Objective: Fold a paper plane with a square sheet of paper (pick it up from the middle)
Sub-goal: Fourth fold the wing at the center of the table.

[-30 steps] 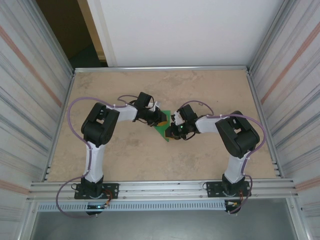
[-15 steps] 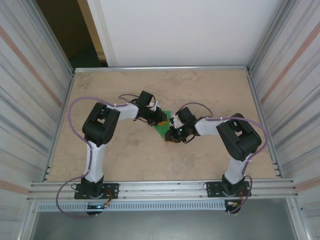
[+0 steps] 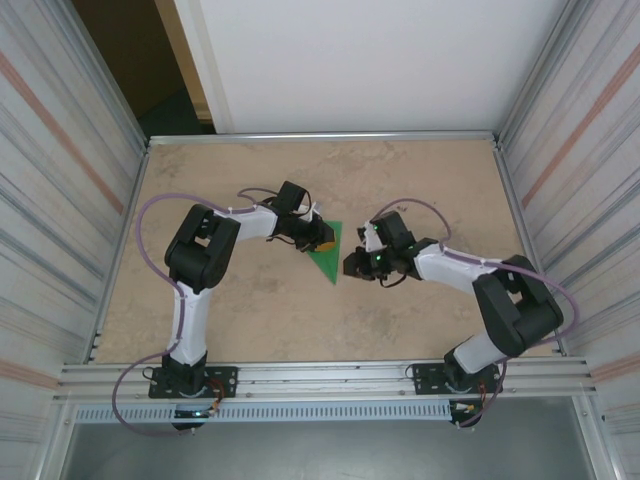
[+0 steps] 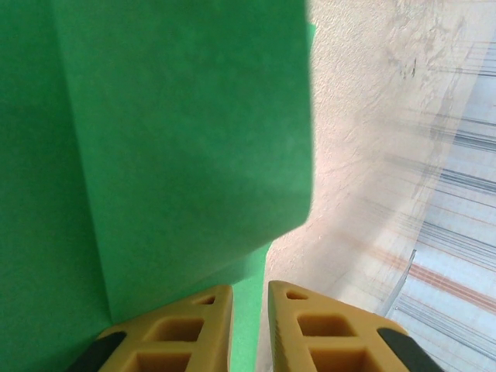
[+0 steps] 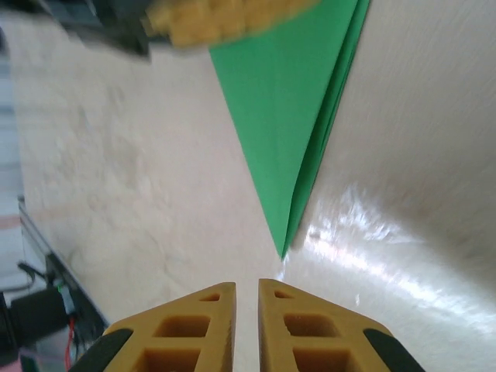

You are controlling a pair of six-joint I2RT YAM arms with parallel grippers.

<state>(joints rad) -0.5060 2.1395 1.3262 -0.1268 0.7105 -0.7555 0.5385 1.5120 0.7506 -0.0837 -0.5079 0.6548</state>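
The green paper point(image 3: 331, 252) lies on the table folded into a narrow pointed triangle, tip toward the near side. In the right wrist view the paper point(image 5: 287, 101) shows layered edges down its right side. My left gripper point(image 3: 324, 237) stands at its far left edge, jaws almost together, tips down on the sheet. In the left wrist view a green flap point(image 4: 186, 116) rises just ahead of the left gripper point(image 4: 249, 298). My right gripper point(image 3: 351, 264) is shut and empty, a little right of the tip. In its own view the right gripper point(image 5: 246, 291) points at the tip over bare table.
The tan tabletop point(image 3: 420, 180) is walled by metal rails and ribbed panels point(image 3: 580, 200) on both sides. Purple cables loop over both arms. Open table lies behind and in front of the paper.
My right gripper has pulled back to the right, off the paper, and its arm has swung outward. The left gripper and the paper have stayed in place.
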